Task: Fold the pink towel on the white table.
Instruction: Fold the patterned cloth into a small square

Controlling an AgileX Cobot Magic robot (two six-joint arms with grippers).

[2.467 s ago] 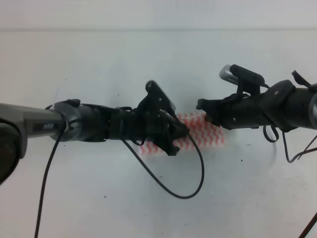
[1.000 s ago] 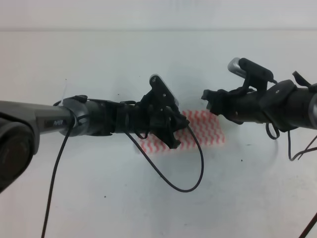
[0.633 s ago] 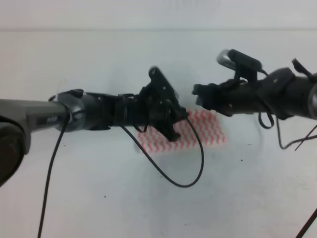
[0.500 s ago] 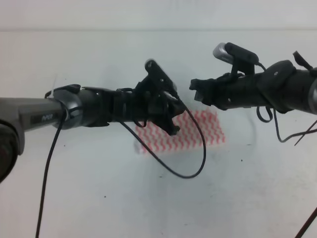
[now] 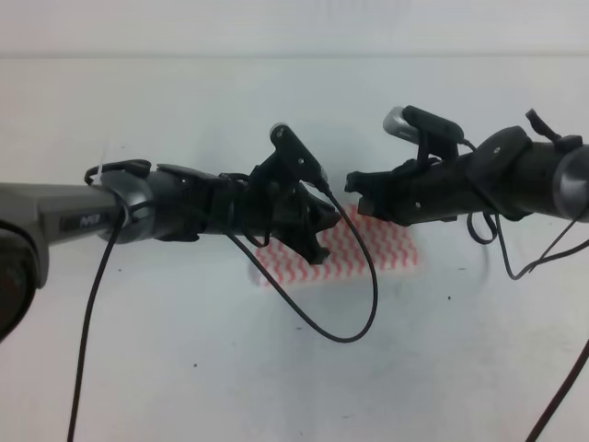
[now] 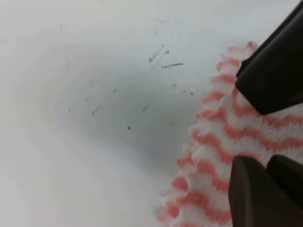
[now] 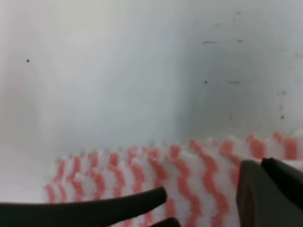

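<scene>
Both claws hover over the pink towel (image 5: 368, 250) on the white table (image 5: 276, 387) (whether spread or clenched, I cannot tell).

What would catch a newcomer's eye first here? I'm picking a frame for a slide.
The pink towel, a striped strip flat on the white table at centre. Above it two black arms reach in from the sides, the left pincer and right pincer nearly meeting. A black cable loops below the left arm.

Both arms over pink towel (image 5: 382, 247), white table (image 5: 184, 368).
</scene>
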